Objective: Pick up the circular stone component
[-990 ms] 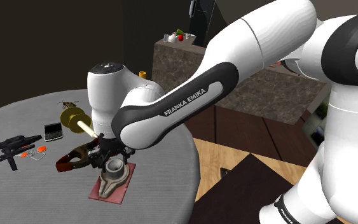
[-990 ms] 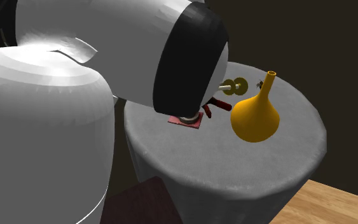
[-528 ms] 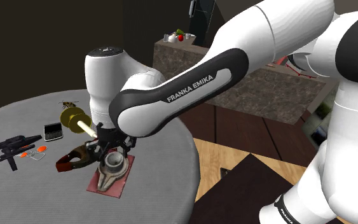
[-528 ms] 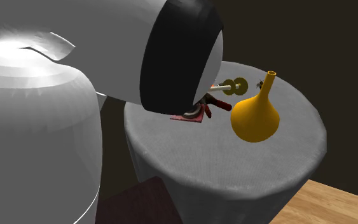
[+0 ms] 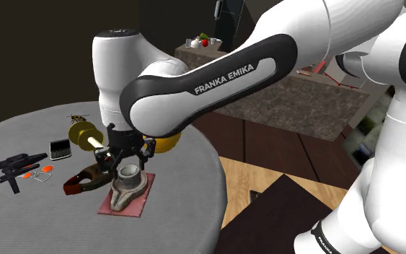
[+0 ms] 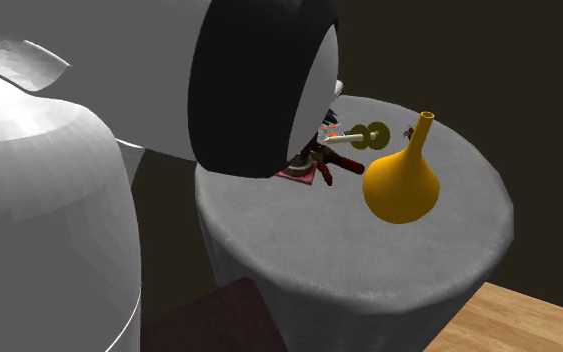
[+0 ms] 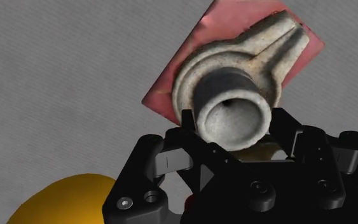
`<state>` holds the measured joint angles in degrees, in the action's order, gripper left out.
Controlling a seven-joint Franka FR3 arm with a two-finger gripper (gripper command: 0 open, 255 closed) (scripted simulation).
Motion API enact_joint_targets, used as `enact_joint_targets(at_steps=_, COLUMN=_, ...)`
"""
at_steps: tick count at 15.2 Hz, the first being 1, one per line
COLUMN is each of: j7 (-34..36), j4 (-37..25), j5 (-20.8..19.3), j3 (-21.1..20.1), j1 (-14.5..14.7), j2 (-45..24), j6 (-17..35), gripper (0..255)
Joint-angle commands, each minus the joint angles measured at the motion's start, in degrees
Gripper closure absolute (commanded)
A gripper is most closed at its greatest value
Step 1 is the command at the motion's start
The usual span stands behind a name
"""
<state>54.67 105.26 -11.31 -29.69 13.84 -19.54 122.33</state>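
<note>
The circular stone component [image 5: 128,179] is a pale grey ring with a forked arm, fixed on a reddish plate [image 5: 138,203]. My black gripper [image 5: 125,160] is shut on its round neck. In the wrist view the fingers [image 7: 186,122] clasp the stone cylinder [image 7: 229,105] from both sides, and the reddish plate [image 7: 171,95] shows behind it, tilted against the grey tabletop. In the second exterior view the big white arm hides most of the hand, and an edge of the reddish plate [image 6: 295,174] peeks out.
A round grey table [image 5: 28,216] carries a yellow gourd vase [image 6: 401,182], a brass disc on a rod [image 5: 84,136], a dark red-brown tool [image 5: 82,179], a small phone-like device [image 5: 60,149], orange glasses [image 5: 39,172] and a black gun-shaped object [image 5: 3,169]. A stone counter [image 5: 295,101] stands behind.
The hand has risen a little, still shut on the stone piece. The piece and its reddish plate came up with it and shifted slightly toward the brass disc.
</note>
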Motion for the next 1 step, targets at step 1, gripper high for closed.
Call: enact_joint_targets(at_steps=1, j7=-0.05, j4=-0.32, j5=0.1, j3=-0.06, j1=0.01, j2=0.13, j6=-0.39, gripper=255)
